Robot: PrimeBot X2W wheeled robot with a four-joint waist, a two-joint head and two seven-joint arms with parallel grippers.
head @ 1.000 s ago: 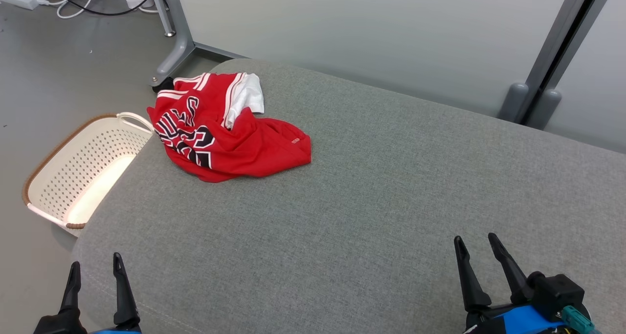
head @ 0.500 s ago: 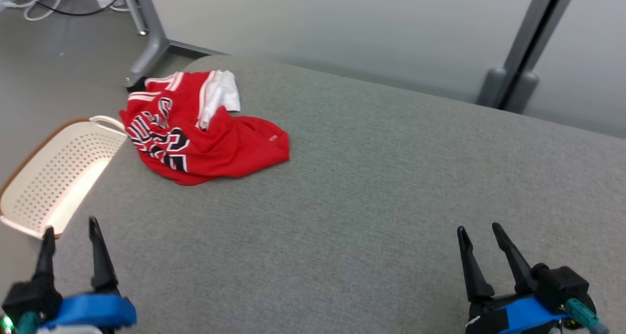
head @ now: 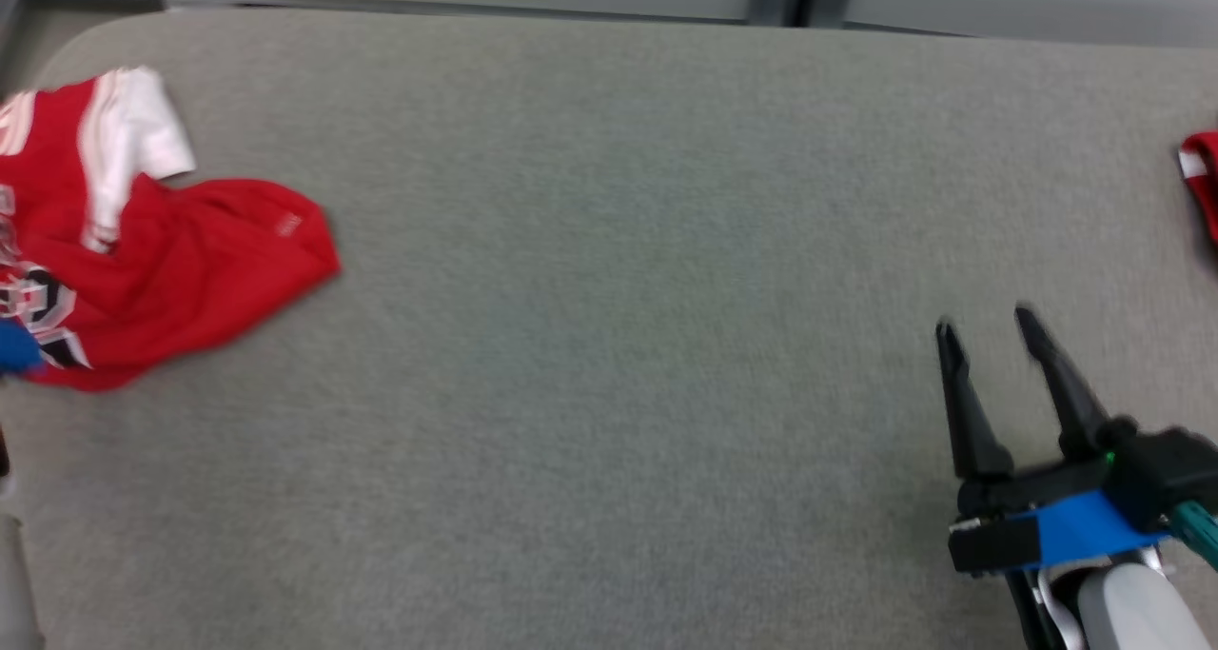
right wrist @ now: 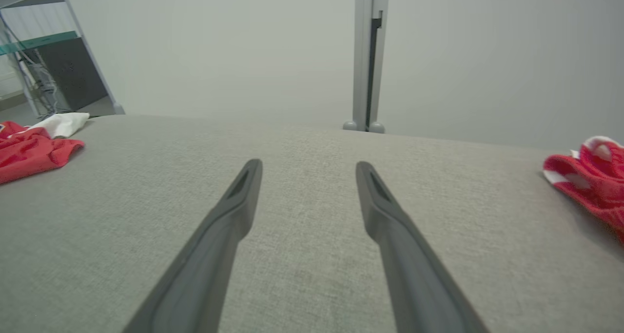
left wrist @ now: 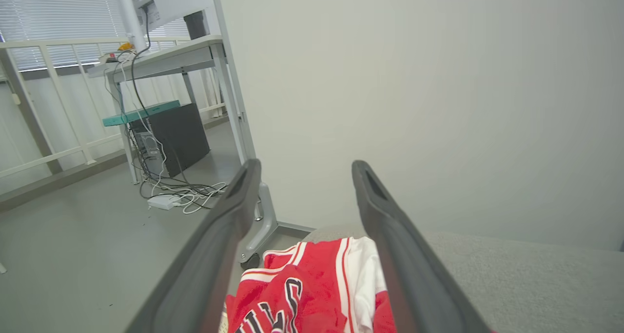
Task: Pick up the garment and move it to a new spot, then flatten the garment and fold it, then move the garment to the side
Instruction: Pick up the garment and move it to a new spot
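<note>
The garment (head: 190, 250) is a crumpled red jersey with white trim and black lettering, lying at the far left of the grey padded surface (head: 609, 364). In the left wrist view the garment (left wrist: 317, 279) sits just below and between the spread fingers of my left gripper (left wrist: 306, 167), which is open and empty. My right gripper (head: 985, 322) hovers open over bare padding at the lower right, far from the garment (right wrist: 29, 150). In the right wrist view, my right gripper (right wrist: 307, 165) has nothing between its fingers.
Another red and white cloth (head: 1201, 179) lies at the surface's right edge, also seen as a red cloth (right wrist: 585, 182) in the right wrist view. A pale partition wall with a grey post (right wrist: 365, 55) runs behind. A desk (left wrist: 161, 60) with cables stands beyond the left end.
The head camera has swung right and tilted down, so the basket has left the picture. My left gripper has moved up to the garment. Both grippers stay open.
</note>
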